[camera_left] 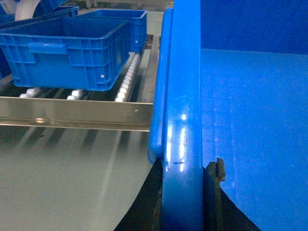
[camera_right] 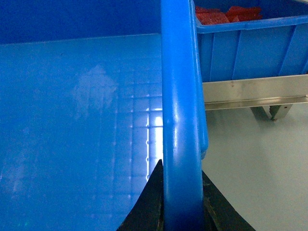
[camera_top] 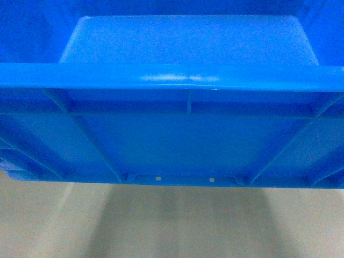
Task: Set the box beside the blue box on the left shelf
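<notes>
So both arms are carrying the box [camera_top: 188, 129] right now: left gripper [camera_left: 185, 202] is clenching one side rim, right gripper [camera_right: 180, 202] the opposite rim. Looks like mid-transport. Off beyond the left jaws, two blue crates [camera_left: 67, 53] are sitting on the roller shelf [camera_left: 77, 113]; next I'd line up beside them.

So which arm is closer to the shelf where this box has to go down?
The left. Its hand grips the box by the rim, and beyond it the roller shelf with the blue box lies close. The right hand also grips the rim, but faces another crate holding red items.
</notes>
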